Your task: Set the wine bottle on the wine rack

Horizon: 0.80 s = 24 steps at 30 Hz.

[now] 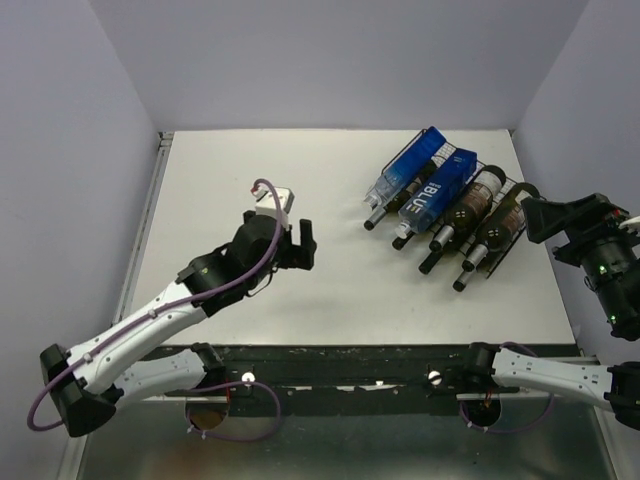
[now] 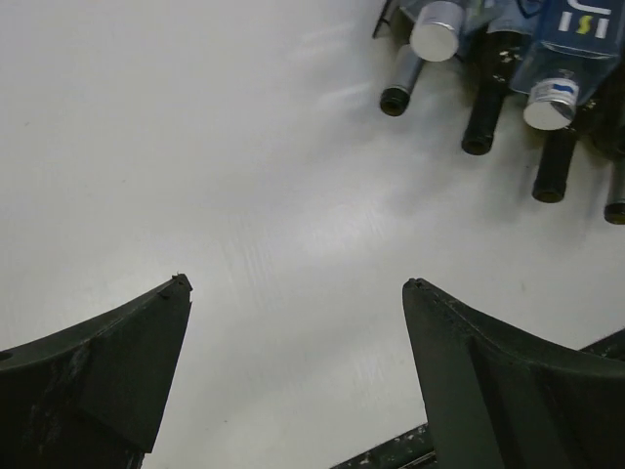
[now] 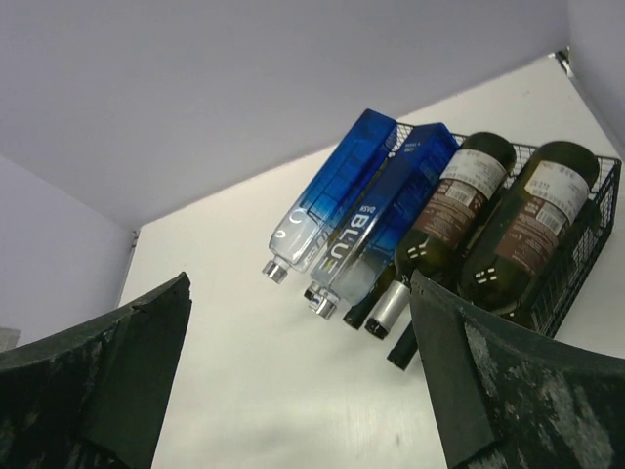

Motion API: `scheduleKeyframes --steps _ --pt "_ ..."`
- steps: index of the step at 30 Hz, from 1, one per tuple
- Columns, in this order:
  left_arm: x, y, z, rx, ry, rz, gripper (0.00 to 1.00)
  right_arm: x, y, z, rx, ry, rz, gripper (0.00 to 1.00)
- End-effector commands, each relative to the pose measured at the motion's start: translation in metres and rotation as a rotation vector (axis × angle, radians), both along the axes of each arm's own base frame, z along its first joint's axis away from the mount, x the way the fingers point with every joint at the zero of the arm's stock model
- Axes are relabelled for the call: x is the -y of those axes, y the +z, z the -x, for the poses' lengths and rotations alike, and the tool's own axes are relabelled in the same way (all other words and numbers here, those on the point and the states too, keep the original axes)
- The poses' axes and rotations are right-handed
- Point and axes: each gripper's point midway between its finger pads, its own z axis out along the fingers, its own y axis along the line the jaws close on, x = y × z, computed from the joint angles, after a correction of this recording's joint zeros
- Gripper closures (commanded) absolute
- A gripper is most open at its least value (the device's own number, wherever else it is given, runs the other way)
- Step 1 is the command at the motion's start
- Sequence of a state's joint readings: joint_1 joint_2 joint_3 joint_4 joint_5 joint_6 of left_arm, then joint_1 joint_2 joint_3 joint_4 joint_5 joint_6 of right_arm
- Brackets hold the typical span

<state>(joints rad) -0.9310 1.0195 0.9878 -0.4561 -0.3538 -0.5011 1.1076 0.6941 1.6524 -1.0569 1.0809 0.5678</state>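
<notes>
I have the left arm (image 1: 150, 320) reaching up and to the right from its base, elbow low, and the left tool (image 1: 300, 246) points right with its fingers spread wide and empty. My right arm (image 1: 560, 372) folds back along the right edge, and the right tool (image 1: 532, 212) faces left, also spread wide and gripping nothing.

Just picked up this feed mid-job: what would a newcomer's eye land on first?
The wine rack at the far right of the table, packed with two blue bottles and dark wine bottles lying side by side, necks toward the near left. Then the right end effector, open and empty, close by the rack's right end, and the left end effector, open over bare tabletop on the left.
</notes>
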Motion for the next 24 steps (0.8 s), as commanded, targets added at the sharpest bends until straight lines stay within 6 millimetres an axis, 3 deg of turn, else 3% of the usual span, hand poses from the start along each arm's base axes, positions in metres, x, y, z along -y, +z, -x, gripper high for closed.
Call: scheduleKeyframes --steps 1,5,11,16,24 --pt "-0.065 0.004 -0.004 0.043 0.154 -0.023 0.01 0.009 -0.038 0.009 -0.144 -0.037 -0.027 0.00" --pt "-0.098 0.026 0.002 0.092 0.219 -0.003 0.01 0.004 -0.048 0.013 -0.175 -0.005 -0.044 0.00" --pt "-0.124 0.047 0.016 0.132 0.264 0.014 0.01 0.004 -0.048 0.018 -0.179 0.030 -0.091 0.00" --pt "-0.131 0.058 0.022 0.148 0.266 0.031 0.01 0.002 -0.046 0.018 -0.181 0.033 -0.087 0.00" --pt "-0.129 0.057 0.026 0.133 0.252 0.048 0.01 -0.013 -0.052 0.007 -0.204 0.006 -0.013 0.00"
